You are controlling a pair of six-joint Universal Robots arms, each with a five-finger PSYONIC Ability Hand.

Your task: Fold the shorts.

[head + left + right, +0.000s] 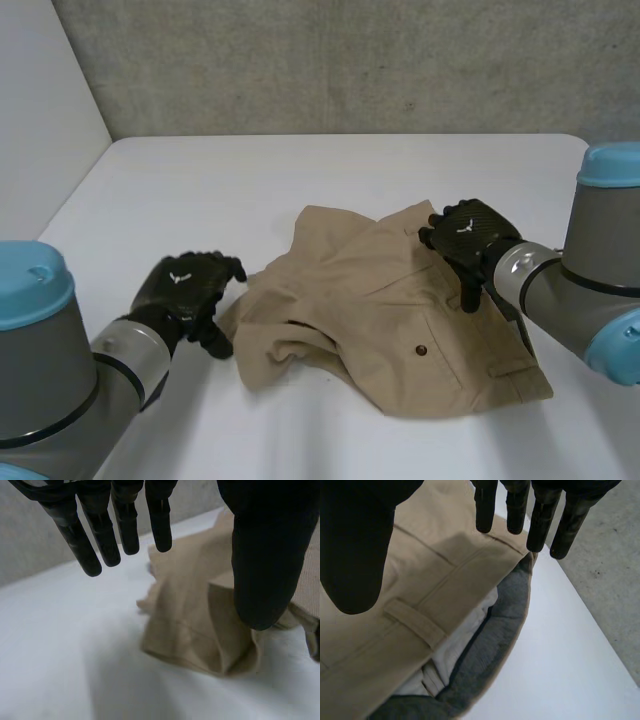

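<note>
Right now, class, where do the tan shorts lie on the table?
In the head view the shorts lie crumpled right of centre on the white table, the left hand beside them, the right hand over their waistband.

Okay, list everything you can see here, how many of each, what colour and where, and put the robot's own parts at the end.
shorts: one, tan, lying rumpled on the table, nearer the robot's right side
button: one, dark, on the shorts' upper face
belt loop: one, tan, on the waistband under the right hand's palm
table: one, white, under everything
wall: one, grey, behind the table
panel: one, white, along the table's left side
left arm: one, grey with a light-blue cap
right arm: one, grey with a light-blue cap
left hand: one, black, open, beside the shorts' crumpled edge
right hand: one, black, open, over the waistband
</note>
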